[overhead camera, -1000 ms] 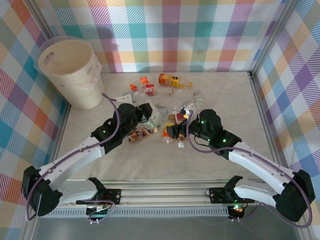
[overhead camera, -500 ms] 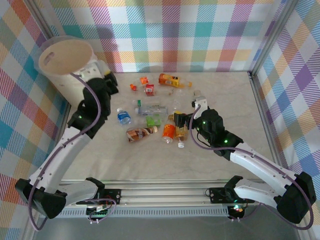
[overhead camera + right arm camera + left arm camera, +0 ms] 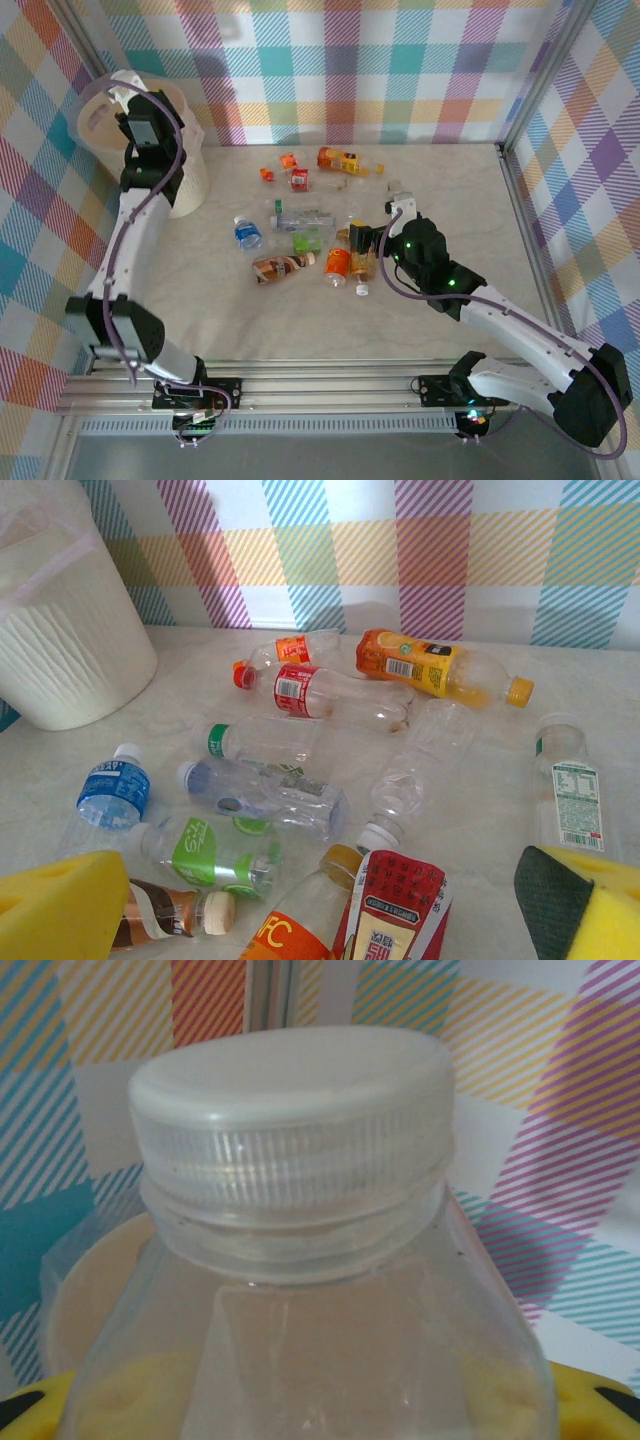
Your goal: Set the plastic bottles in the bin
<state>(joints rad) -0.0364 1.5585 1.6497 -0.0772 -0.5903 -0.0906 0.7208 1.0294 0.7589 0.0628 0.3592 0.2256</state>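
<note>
My left pincer (image 3: 310, 1402) is clenched on a clear bottle (image 3: 300, 1290) with a white ribbed cap, raised at the rim of the bin (image 3: 186, 180); the bin's opening sits just behind the bottle. My right pincer (image 3: 325, 905) is released, yellow pads apart, low over the table (image 3: 450, 190). A red-label bottle (image 3: 395, 900) lies between the pads. The loose bottles (image 3: 300, 220) are scattered mid-table, well apart from the bin.

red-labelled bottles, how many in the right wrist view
2. The far red-labelled bottle lies on its side by an orange-labelled bottle; the near red-labelled bottle is at the bottom edge. Turned labels could hide more.
</note>
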